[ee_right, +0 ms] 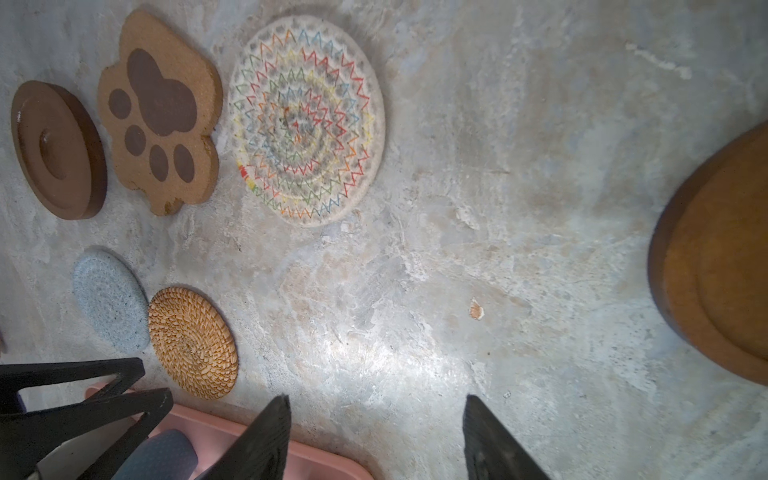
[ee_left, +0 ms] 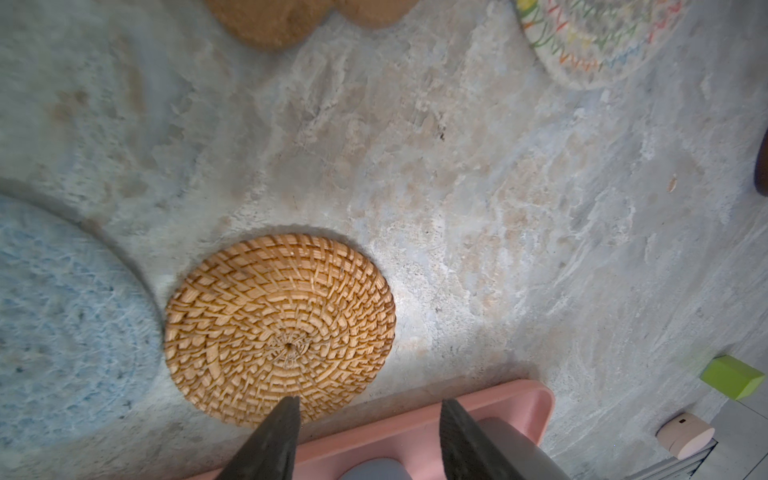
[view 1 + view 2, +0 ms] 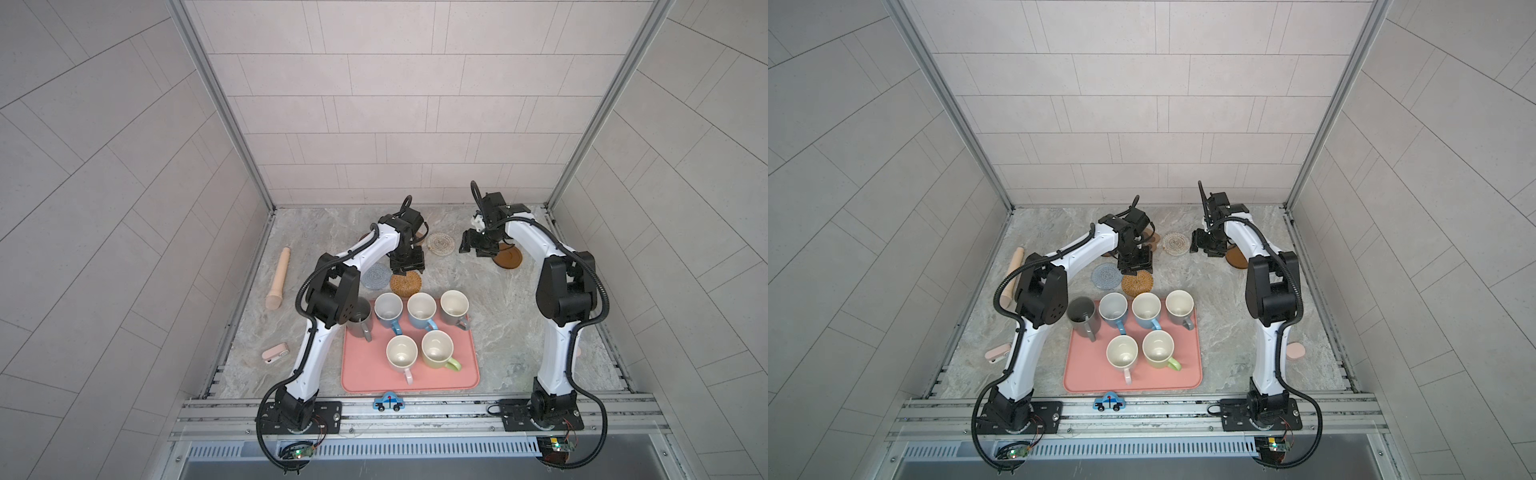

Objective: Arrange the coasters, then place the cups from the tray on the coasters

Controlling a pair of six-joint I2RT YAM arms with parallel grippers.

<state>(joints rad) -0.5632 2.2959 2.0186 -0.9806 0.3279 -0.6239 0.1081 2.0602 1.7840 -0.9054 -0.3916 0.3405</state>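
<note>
My left gripper (image 2: 371,403) hangs over the golden rattan coaster (image 2: 280,328). The jaws are spread and hold nothing. One fingertip (image 2: 286,415) overlaps the coaster's edge in my wrist view, and I cannot tell whether it touches. My right gripper (image 1: 376,399) is also spread and empty, over bare table (image 1: 457,249) between the cream woven coaster (image 1: 305,120) and a dark brown disc (image 1: 723,270).

I count six coasters. The grey-blue woven round (image 2: 62,316) lies just beside the rattan one. The tan paw-print (image 1: 160,112) and the second brown disc (image 1: 56,149) lie farther back beside the cream one, which is stitched in coloured zigzags.

There are six cups and one pink tray (image 3: 411,382), just in front of the rattan coaster. Two blue cups (image 3: 388,309) (image 3: 422,309) and a short grey cup (image 3: 454,305) stand in the tray's back row. A pink-handled cup (image 3: 402,353) and a yellow-green cup (image 3: 437,351) stand in front. The taller dark grey cup (image 3: 359,322) stands at the tray's far left corner, partly hidden by my left arm. All six are upright, and no cup stands on a coaster.
</note>
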